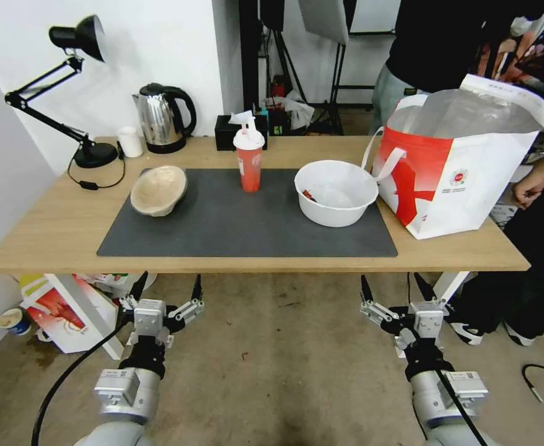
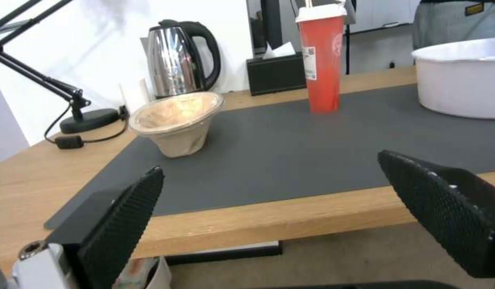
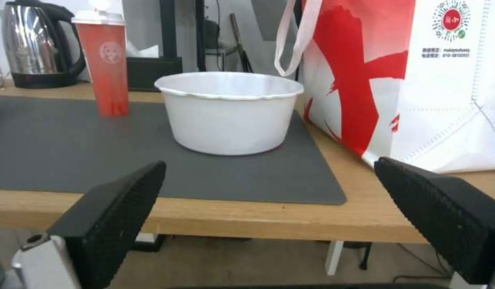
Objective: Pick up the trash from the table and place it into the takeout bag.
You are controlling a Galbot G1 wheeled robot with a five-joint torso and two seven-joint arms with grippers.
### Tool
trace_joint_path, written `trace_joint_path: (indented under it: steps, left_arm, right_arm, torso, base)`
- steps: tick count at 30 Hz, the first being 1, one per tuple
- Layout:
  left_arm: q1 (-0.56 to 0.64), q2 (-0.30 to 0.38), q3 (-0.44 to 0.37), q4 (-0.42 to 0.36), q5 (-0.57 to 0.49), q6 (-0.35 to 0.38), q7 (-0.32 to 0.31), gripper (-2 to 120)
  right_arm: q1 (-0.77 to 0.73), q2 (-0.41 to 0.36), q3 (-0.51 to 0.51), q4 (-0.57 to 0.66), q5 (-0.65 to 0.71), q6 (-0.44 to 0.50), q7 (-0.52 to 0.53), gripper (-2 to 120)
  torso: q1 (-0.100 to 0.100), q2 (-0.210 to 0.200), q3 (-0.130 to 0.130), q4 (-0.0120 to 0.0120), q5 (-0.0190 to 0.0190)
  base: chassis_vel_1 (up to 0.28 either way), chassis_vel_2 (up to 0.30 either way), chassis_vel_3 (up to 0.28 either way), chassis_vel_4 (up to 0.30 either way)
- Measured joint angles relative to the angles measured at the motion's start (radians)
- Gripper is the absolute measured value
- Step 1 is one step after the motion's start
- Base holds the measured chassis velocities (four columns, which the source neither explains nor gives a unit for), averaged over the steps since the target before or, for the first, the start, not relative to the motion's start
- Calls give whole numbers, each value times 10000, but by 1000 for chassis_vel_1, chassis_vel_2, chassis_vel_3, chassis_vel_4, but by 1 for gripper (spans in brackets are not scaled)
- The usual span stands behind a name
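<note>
White plastic, the wide bowl point(image 1: 336, 192) sits right of centre in the head view, on the right end of the grey mat point(image 1: 241, 229), with red residue inside. Its rim lies just beside the strap of the takeout bag point(image 1: 458, 167), which stands upright and open at the right of the frame, foil lining showing. The red cup point(image 1: 249, 158) with lid and straw stands upright at the mat's back edge, centre frame. The pulp bowl point(image 1: 158, 189) stands upright at centre left, on the mat's left end. All rest on the wood table point(image 1: 55, 229).

Behind the cup is a black tissue box point(image 1: 225, 133); a kettle point(image 1: 160, 118), small white cup point(image 1: 129, 142) and desk lamp point(image 1: 67, 93) fill the upper left.

Low in the frame, below the table's front edge, the left gripper point(image 1: 166, 290) at lower left and the right gripper point(image 1: 394, 291) at lower right both hang with fingers spread wide, holding nothing.
</note>
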Motion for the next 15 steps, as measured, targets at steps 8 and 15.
trace_joint_path:
  steps: [8,15]
  left_arm:
    - [0,0,0,0,0,0,0,100]
    - [0,0,0,0,0,0,0,100]
  right_arm:
    - [0,0,0,0,0,0,0,100]
    - [0,0,0,0,0,0,1,100]
  torso:
    - [0,0,0,0,0]
    - [0,0,0,0,0]
  base:
    - [0,0,0,0]
    - [0,0,0,0]
